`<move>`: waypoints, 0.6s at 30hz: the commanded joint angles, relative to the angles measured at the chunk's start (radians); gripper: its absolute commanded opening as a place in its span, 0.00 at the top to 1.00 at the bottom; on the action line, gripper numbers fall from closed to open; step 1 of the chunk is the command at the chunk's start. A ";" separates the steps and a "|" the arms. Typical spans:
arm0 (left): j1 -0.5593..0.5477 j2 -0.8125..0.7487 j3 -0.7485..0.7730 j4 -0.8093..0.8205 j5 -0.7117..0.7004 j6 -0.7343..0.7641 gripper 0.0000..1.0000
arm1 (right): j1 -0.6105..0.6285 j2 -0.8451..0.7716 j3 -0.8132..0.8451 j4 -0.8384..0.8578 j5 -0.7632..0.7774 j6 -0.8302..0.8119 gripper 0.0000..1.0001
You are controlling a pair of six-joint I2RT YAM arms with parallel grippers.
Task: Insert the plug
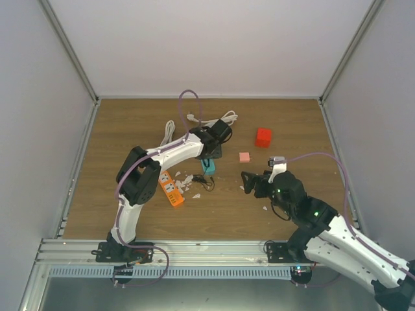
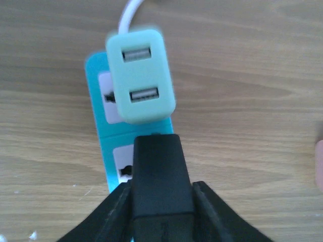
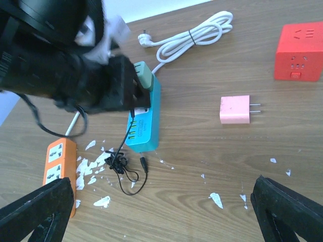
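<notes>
The left gripper is clamped on the plug, positioned over a socket of the teal power strip, just beside the mint two-port USB adapter; whether the plug is seated cannot be determined. The right gripper is spread wide and carries nothing. Markings on the red cube are too small to read.

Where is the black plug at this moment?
In the left wrist view, the plug is gripped by the left end effector, over the teal power strip, just below the pale green USB adapter in frame.
</notes>
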 commanded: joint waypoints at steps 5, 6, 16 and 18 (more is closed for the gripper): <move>0.052 0.108 -0.290 -0.011 0.165 0.067 0.35 | 0.002 -0.009 -0.013 0.035 -0.035 -0.024 0.00; 0.048 0.096 -0.289 -0.014 0.160 0.067 0.34 | 0.003 -0.005 -0.013 0.037 -0.040 -0.026 0.00; -0.011 -0.076 -0.228 0.000 0.049 0.124 0.07 | 0.001 0.097 -0.008 0.062 0.029 -0.056 0.01; -0.026 -0.104 -0.206 -0.009 -0.006 0.133 0.01 | 0.001 0.110 -0.024 0.086 0.035 -0.065 0.00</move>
